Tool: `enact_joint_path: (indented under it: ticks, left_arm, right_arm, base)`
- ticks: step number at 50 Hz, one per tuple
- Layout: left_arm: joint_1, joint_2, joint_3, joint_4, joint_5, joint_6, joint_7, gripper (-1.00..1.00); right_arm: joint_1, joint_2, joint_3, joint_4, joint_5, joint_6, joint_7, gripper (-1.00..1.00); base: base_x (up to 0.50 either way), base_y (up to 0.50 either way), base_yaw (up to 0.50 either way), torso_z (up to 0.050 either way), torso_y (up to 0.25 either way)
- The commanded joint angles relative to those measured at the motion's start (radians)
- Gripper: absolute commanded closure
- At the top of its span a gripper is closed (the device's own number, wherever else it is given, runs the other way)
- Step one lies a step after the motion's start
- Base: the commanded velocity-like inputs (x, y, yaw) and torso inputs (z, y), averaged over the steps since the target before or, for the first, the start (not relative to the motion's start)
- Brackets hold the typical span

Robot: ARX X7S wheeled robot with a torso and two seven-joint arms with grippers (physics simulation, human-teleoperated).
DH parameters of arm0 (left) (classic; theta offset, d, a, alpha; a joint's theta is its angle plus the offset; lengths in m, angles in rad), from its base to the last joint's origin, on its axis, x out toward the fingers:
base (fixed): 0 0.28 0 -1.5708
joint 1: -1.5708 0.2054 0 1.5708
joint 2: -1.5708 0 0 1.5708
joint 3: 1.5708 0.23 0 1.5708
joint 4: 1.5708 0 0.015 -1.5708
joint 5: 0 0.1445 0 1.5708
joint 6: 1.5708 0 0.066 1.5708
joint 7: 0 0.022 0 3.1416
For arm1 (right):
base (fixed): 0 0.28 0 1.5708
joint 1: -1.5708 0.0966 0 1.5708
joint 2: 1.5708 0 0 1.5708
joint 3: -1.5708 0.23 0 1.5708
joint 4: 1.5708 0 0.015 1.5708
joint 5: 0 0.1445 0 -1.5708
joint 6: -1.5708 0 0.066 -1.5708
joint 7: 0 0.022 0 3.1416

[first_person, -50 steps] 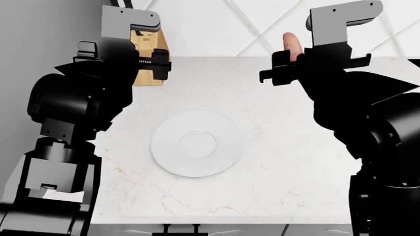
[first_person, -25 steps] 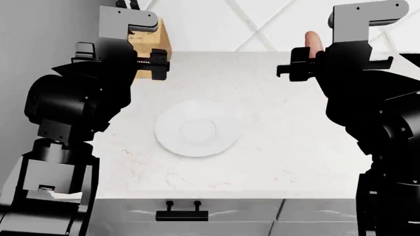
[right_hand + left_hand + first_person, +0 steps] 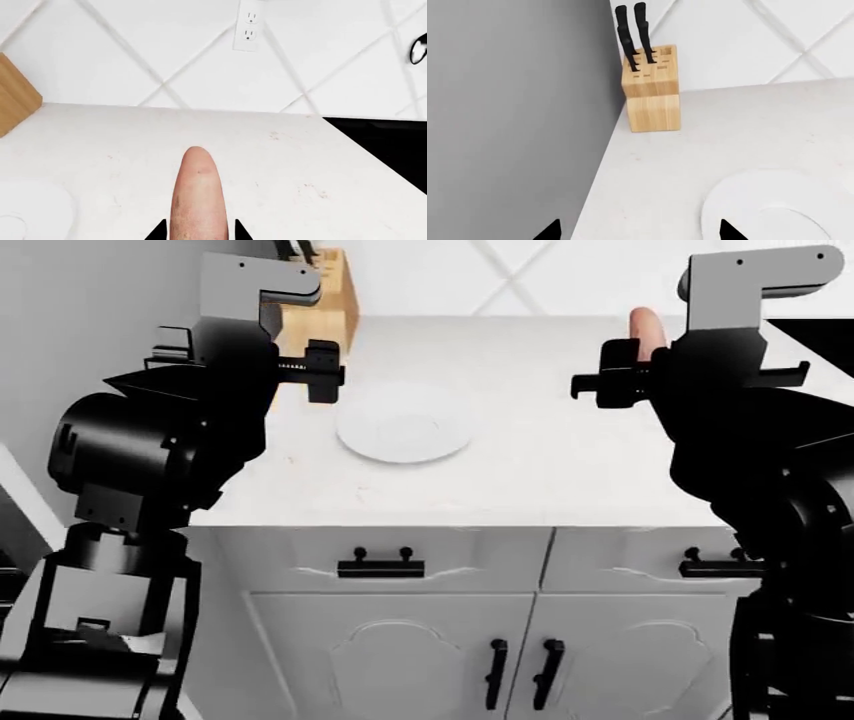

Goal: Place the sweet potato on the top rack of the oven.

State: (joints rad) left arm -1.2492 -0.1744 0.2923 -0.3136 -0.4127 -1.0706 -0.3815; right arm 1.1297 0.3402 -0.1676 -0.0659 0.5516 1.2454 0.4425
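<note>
The pinkish-orange sweet potato sticks out from between my right gripper's fingers, held above the white counter. In the head view its tip shows above the right gripper at the right. My left gripper is open and empty, its fingertips spread above the counter edge and the white plate's rim; it shows at the upper left of the head view. The oven and its top rack are out of view.
The white plate lies on the marble counter. A wooden knife block stands in the back left corner by the grey wall. White drawers and cabinet doors with black handles sit below. A black surface adjoins the counter's right end.
The view has drawn back from the counter: the plate and knife block now sit further away and the cabinet fronts have come into sight. Both grippers keep their poses; the sweet potato stays held.
</note>
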Motion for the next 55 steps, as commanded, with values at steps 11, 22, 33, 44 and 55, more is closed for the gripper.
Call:
enact_joint_path:
  ticks: [11,22,33,44,55]
  left_arm:
    - [0.0,-0.004,0.001,0.008,-0.011,-0.004,-0.008,-1.0]
    - [0.002,-0.006,0.001,0.013,-0.017,-0.006,-0.013,-1.0]
    - [0.005,-0.009,0.0,0.015,-0.023,-0.004,-0.016,-1.0]
    - [-0.001,-0.01,0.002,0.011,-0.027,-0.004,-0.018,-1.0]
    - [0.004,-0.015,0.003,0.015,-0.032,-0.003,-0.021,-1.0]
  right_arm:
    - [-0.005,0.005,0.003,-0.017,0.004,0.002,-0.001,1.0]
    - [-0.004,0.006,0.007,-0.032,0.013,0.016,0.008,1.0]
    - [-0.011,0.008,0.005,-0.037,0.019,0.015,0.009,1.0]
    - [-0.013,0.008,-0.003,-0.023,0.018,0.003,0.005,1.0]
    - [-0.011,0.007,-0.031,-0.009,0.012,-0.021,-0.009,1.0]
  base:
    - [-0.5,0.0,0.0,0.0,0.0]
    - [-0.5,0.0,0.0,0.0,0.0]
    - [-0.5,0.0,0.0,0.0,0.0]
    - [-0.5,0.0,0.0,0.0,0.0]
    - [-0.28,0.0,0.0,0.0,0.0]
